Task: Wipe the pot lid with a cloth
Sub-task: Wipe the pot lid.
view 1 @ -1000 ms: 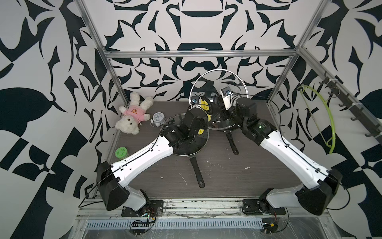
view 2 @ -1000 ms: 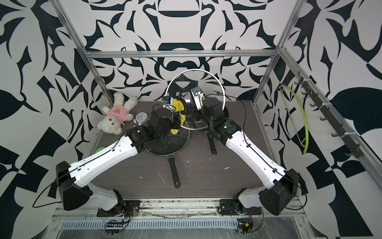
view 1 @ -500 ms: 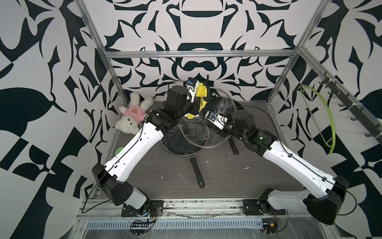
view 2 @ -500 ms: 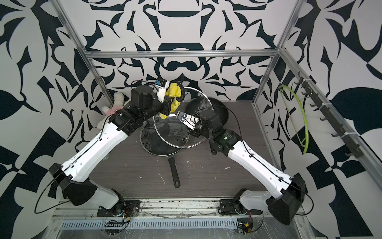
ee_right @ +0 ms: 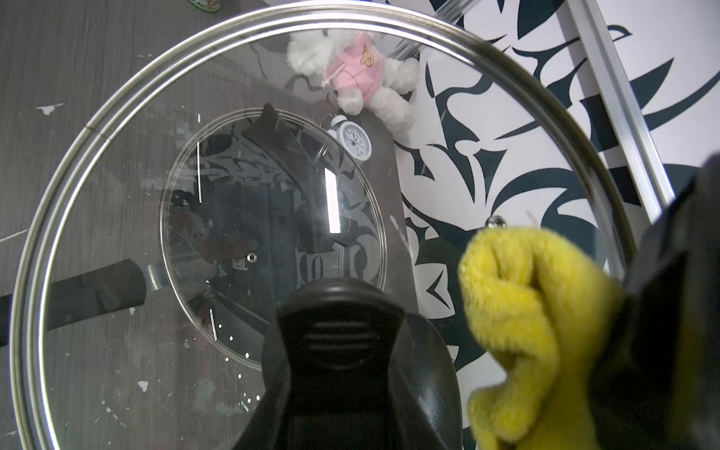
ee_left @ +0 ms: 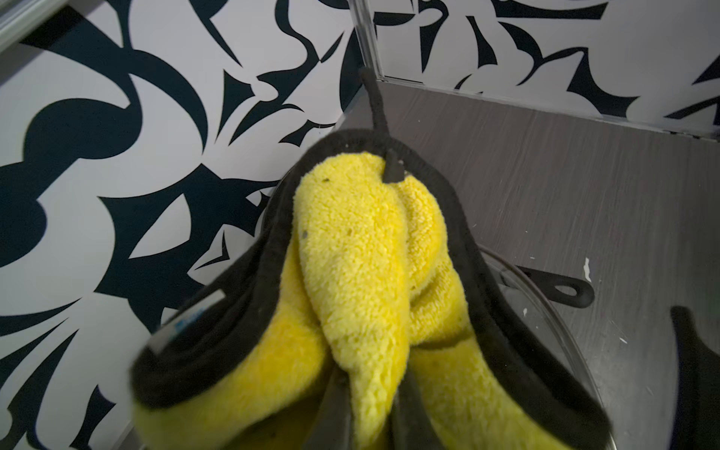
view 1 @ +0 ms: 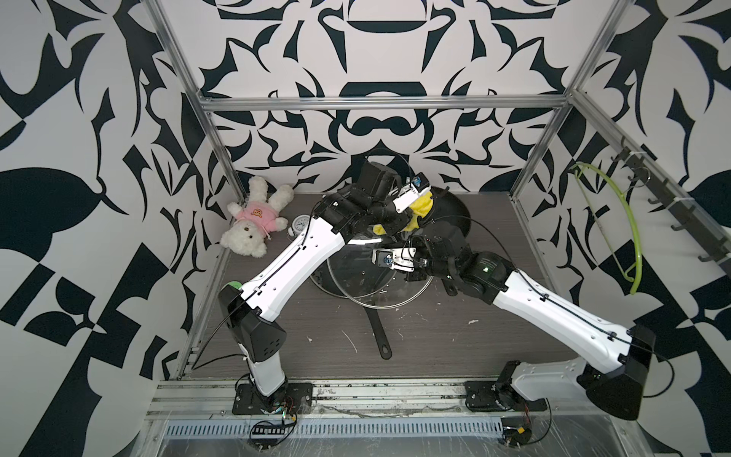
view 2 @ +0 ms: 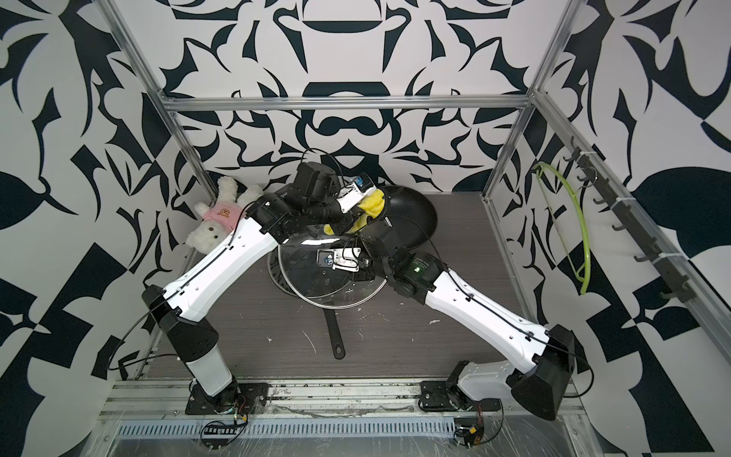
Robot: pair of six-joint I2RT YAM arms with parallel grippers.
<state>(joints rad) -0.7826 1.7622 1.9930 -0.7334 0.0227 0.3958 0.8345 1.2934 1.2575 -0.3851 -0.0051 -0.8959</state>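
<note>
- The left pincer [ee_left: 370,409] is pressed together on a bunched fold of the fluffy bright-yellow microfibre cloth [ee_left: 350,253]. The rest of it, dark trim and all, flops out around the fingers.
- That wad sits on the knob side of the big round clear-glass pot lid [ee_right: 117,202], at its rim and right by the little steam vent. It looks to be against the glass, but real contact can't be confirmed from these views.
- The right pincer [ee_right: 343,374] is clamped on the black plastic knob [ee_right: 339,319] at the lid's centre. It holds the lid tilted, up off the dark wood-grain surface [view 1: 435,340].
- Directly under it is a black frying pan [view 1: 377,328] wearing a smaller glass lid [ee_right: 272,187], seen through the held one.
- So the wiping step looks to be in hand, with the cloth parked at the edge and most of the glass yet to cover. White specks show through, though whether they're on the lid or on the surface can't be told.
- The next move probably calls for dragging the cloth across the glass towards the knob with light pressure. The right side needs a firm hold so the lid doesn't swivel, and the cloth has to steer round the knob.
- The white teddy bear in a pink top [view 1: 253,225], the small white alarm clock [view 1: 302,224] and the deep black pan at the back [view 1: 455,209] aren't part of this.
</note>
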